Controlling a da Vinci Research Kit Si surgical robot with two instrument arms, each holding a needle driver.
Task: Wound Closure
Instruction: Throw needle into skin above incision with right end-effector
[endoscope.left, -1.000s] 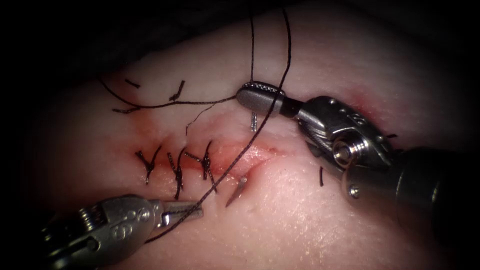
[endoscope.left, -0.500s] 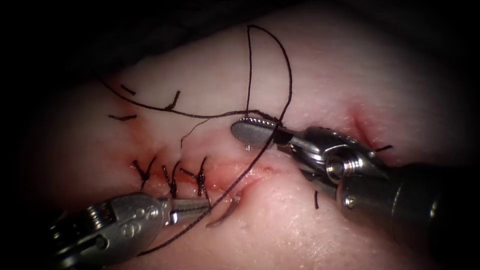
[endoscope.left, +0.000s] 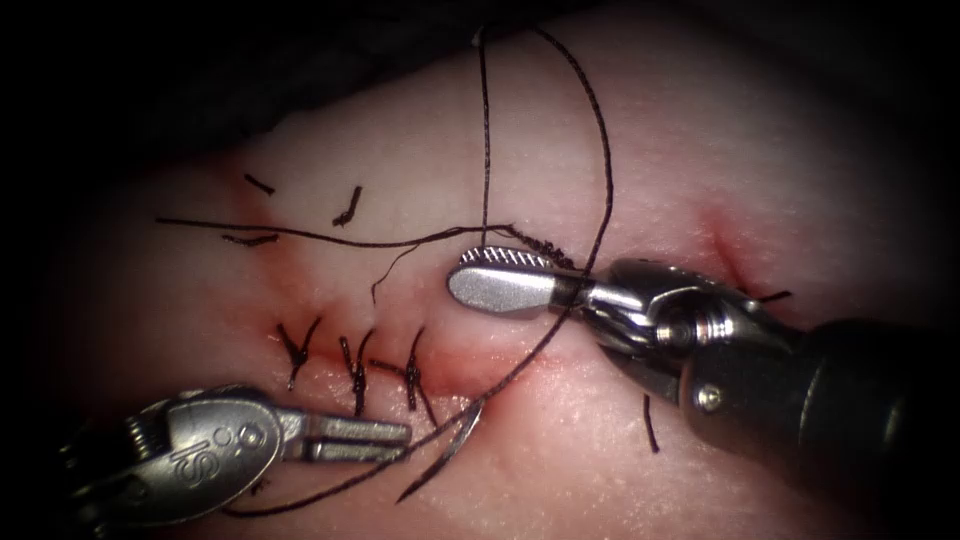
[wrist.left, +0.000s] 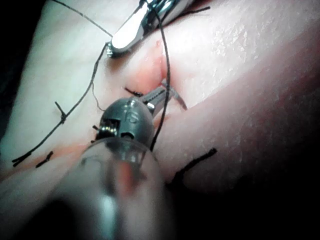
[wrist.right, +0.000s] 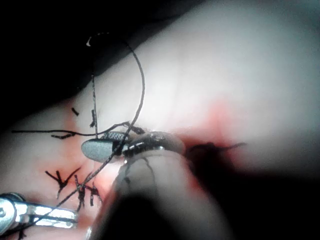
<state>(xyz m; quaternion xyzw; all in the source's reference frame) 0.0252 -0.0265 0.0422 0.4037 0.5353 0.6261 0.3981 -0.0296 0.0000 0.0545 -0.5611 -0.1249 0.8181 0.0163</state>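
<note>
Needle (endoscope.left: 445, 462) stuck in tissue (endoscope.left: 700, 130) below cut (endoscope.left: 480, 355), stiff, slick, grab mid-curve; left tool (endoscope.left: 400, 440) closed, empty beside it; right tool (endoscope.left: 465, 285) clamps limp thread (endoscope.left: 600, 190)

Pale pink tissue (endoscope.left: 700, 130) blushes red along the cut (endoscope.left: 470, 365), where three dark stitches (endoscope.left: 355, 360) cross it, black thread (endoscope.left: 600, 160) loops above, the needle (endoscope.left: 445, 460) glints dark steel, and both tools, left (endoscope.left: 395, 440) and right (endoscope.left: 480, 280), shine silver with ridged, serrated jaws.
</note>
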